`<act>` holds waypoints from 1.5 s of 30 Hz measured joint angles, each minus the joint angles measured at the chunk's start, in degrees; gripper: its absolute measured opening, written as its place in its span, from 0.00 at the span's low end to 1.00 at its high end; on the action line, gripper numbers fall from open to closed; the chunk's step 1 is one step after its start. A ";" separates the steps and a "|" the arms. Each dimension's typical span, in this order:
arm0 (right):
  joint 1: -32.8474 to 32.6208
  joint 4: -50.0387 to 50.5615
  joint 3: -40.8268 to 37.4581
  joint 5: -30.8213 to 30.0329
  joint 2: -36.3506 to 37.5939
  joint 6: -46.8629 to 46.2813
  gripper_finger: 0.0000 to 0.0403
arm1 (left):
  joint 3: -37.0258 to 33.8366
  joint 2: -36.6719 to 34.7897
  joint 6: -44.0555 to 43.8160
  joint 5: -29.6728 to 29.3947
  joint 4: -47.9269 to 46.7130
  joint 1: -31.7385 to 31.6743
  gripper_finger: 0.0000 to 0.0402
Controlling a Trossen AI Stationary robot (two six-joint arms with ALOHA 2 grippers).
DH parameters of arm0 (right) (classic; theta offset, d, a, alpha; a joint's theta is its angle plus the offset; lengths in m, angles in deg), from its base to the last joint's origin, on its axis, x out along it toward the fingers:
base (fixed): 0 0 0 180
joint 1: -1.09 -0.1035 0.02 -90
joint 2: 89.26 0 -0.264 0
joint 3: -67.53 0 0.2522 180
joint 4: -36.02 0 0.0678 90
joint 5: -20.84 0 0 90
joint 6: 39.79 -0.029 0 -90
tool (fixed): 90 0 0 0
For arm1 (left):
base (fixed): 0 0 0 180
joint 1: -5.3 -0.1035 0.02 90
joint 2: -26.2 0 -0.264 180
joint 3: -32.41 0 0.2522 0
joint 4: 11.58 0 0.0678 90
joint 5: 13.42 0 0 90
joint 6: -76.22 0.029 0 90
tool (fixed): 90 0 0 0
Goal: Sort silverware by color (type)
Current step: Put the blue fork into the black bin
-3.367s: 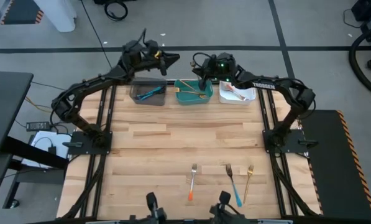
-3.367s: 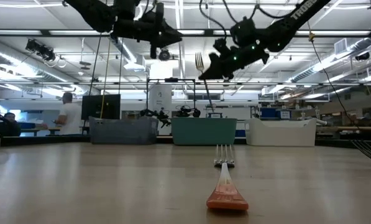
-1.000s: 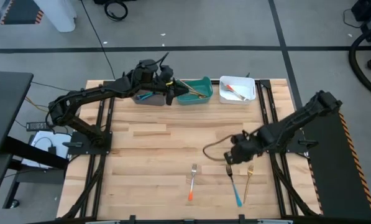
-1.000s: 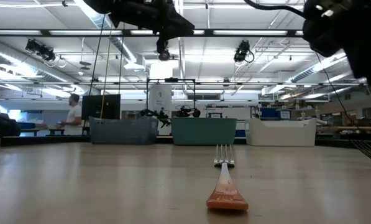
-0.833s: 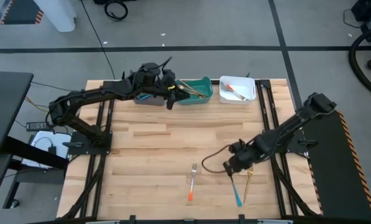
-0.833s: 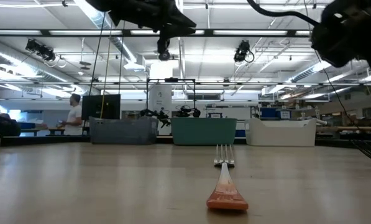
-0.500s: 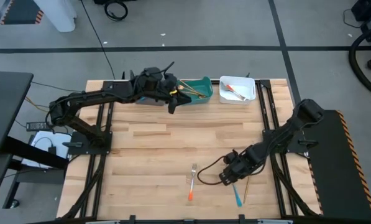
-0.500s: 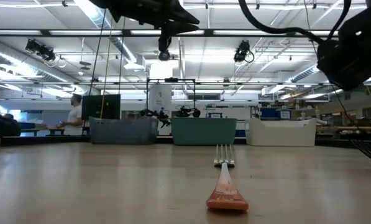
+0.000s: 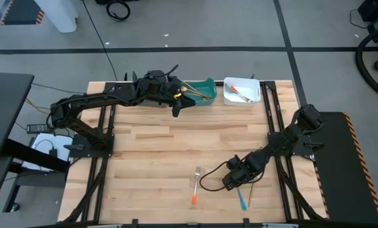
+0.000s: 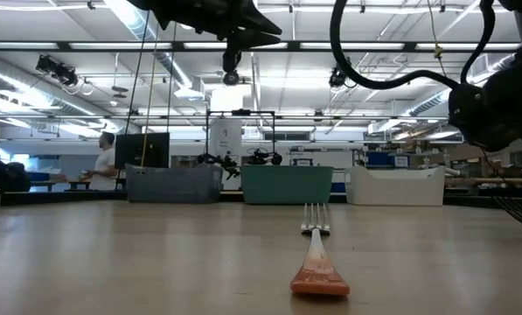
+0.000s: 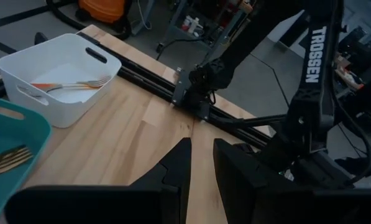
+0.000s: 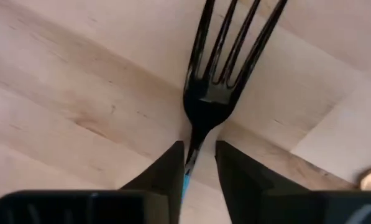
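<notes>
Your right pincer (image 12: 194,163) is now dropping astride the blue-handled metal fork (image 12: 219,74) on the wooden tabletop (image 9: 151,152), fingers parted, nothing grasped yet. The blue fork is up next for sorting. Your left pincer (image 11: 201,165), slightly parted and empty, is hovering by the teal bin (image 9: 200,100).

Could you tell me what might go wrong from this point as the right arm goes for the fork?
1. The right gripper straddles the blue-handled fork at its thin neck, so the fork could pivot or slip when lifted.
2. The gold-handled fork lies close beside it and could be nudged.
3. The left gripper hovers by the teal bin, near the right arm's likely route to the bins.
</notes>
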 joint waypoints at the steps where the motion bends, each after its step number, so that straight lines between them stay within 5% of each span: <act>1: 0.02 0.34 -0.02 -0.37 0.00 0.00 0.24 | 0.02 0.00 0.06 -0.21 -0.44 0.01 0.19; 6: -0.04 1.21 -0.10 -1.26 0.14 1.28 0.05 | 0.03 0.00 0.20 -0.30 -4.38 -0.94 0.19; 11: 0.34 3.39 1.48 -2.41 1.43 2.26 0.04 | 0.03 0.04 0.11 -0.37 -8.37 -4.49 0.19; 17: 4.27 4.34 2.18 -10.99 6.87 6.59 0.03 | 0.03 0.04 0.17 -0.38 -7.95 -8.85 0.19; 24: 17.29 1.92 2.21 -26.59 19.12 19.64 0.03 | 0.03 0.04 1.31 1.53 -7.24 -12.42 0.19; 30: 34.10 -14.60 2.23 -40.61 27.03 40.58 0.03 | 0.03 0.04 4.89 1.60 -4.73 -13.06 0.19; 37: 50.60 -46.32 2.36 -30.83 25.14 61.69 0.03 | 0.07 1.04 9.86 1.67 0.34 -12.96 0.19; 45: 56.54 -52.95 2.35 -22.93 19.02 60.07 0.03 | 0.07 5.18 17.80 -1.76 0.83 -12.89 0.19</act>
